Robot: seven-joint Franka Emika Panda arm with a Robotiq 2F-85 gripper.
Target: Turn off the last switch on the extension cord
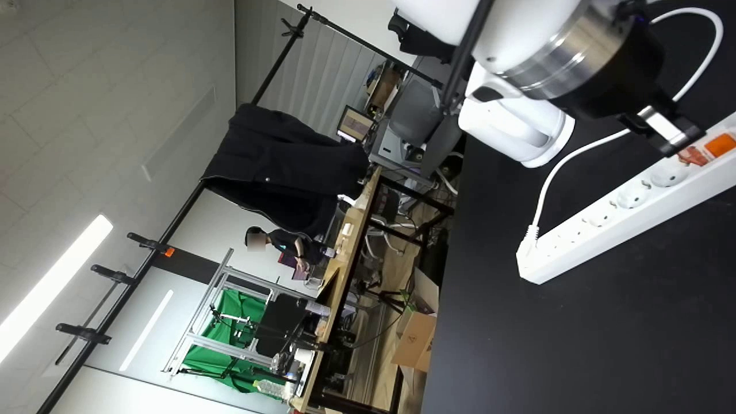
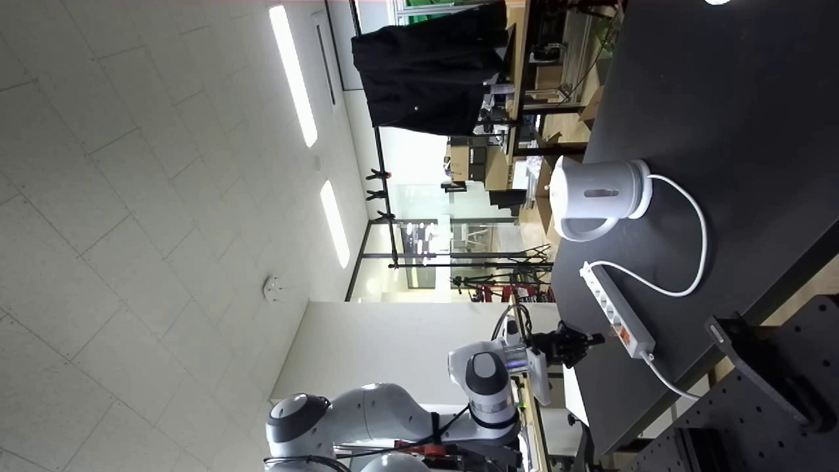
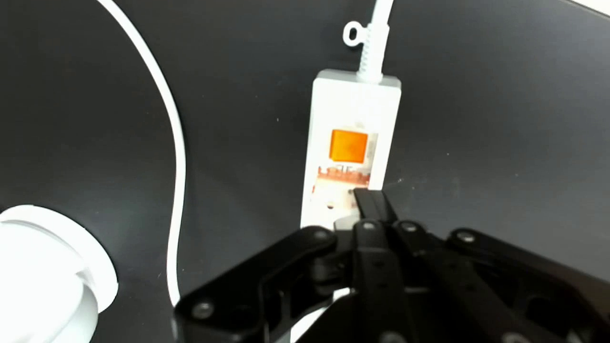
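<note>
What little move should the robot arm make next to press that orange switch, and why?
Probably slide the closed jaws slightly toward the orange switch: in the wrist view, their tips fall short of it. In an exterior view, a gap shows between them and the extension cord, so there seems room to line up before pressing.

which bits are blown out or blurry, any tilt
Wrist view: the kettle is bleached nearly featureless, the extension cord overexposed around its orange switch; both exterior views: turned sideways, with ceiling lights burning out white; in an exterior view: glare streaks the arm's metal band, and the person's face is a blurred patch.
</note>
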